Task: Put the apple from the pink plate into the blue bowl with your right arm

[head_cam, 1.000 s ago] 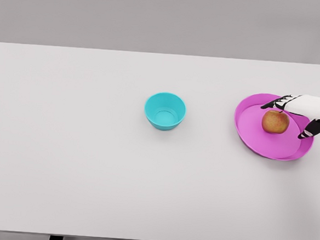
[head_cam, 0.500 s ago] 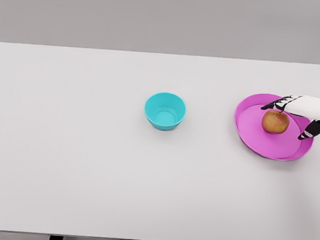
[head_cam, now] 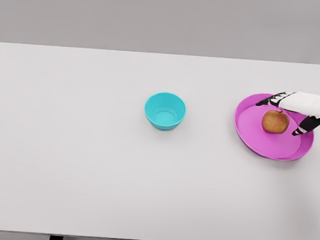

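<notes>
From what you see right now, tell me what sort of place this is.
Probably a simulated tabletop test scene: a plain white table against a blank grey wall, holding only a blue bowl and a pink plate with an apple.

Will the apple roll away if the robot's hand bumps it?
Probably a little: the apple is round and sits loose on the pink plate. The plate's raised rim would likely stop it. The right hand has fingers spread on both sides, which should also hem it in.

We see white table [head_cam: 91, 164] filling most of view, far edge straight against plain grey wall [head_cam: 167, 19]; two dark legs [head_cam: 56, 239] at near edge.
</notes>
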{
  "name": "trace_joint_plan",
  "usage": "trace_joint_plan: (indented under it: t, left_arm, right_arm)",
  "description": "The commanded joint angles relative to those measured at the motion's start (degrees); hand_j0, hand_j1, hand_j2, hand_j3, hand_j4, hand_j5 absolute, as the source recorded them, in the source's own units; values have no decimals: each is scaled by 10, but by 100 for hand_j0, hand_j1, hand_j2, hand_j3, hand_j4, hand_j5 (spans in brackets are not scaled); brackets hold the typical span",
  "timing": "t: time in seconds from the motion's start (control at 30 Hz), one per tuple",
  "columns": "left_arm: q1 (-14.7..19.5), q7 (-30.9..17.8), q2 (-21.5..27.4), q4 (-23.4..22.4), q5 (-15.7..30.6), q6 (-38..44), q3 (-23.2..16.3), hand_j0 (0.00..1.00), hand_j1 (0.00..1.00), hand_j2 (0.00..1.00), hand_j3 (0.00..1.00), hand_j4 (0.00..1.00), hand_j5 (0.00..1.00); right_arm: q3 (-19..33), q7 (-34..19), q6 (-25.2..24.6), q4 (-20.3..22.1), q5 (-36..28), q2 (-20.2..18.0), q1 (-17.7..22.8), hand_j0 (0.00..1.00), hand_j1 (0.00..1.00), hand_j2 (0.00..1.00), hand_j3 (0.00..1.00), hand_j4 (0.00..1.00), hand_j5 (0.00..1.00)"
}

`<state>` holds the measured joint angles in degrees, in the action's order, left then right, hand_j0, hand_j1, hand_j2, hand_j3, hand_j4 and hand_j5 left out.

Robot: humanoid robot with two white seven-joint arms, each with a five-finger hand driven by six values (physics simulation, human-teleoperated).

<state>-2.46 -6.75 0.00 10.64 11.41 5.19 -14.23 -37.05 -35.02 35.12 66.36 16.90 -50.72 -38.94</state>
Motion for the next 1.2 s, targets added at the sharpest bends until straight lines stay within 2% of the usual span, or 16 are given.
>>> trace_joint_plan:
  t: [0.0,0.27,0.33,0.4,0.57,1.17]
  left_arm:
    - [0,0,0,0,0,0,0,100,100,100,100,100,100]
    - [0,0,0,0,0,0,0,100,100,100,100,100,100]
    - [0,0,0,0,0,-1,0,100,100,100,100,100,100]
    - [0,0,0,0,0,0,0,100,100,100,100,100,100]
    - [0,0,0,0,0,0,0,100,100,100,100,100,100]
    - [0,0,0,0,0,0,0,100,100,100,100,100,100]
  right_arm:
    - [-12,0,-1,-7,-3,6,0,100,100,100,100,100,100]
    - [-27,0,-1,-8,-3,11,-1,100,100,100,100,100,100]
    - [-27,0,-1,-7,-3,11,-1,69,69,69,69,69,69]
    - [-28,0,-1,-8,-3,11,-2,53,53,53,53,53,53]
    - [-28,0,-1,-8,-3,11,-1,50,50,50,50,50,50]
    - [-21,0,-1,5,-5,5,-21,51,51,51,51,51,51]
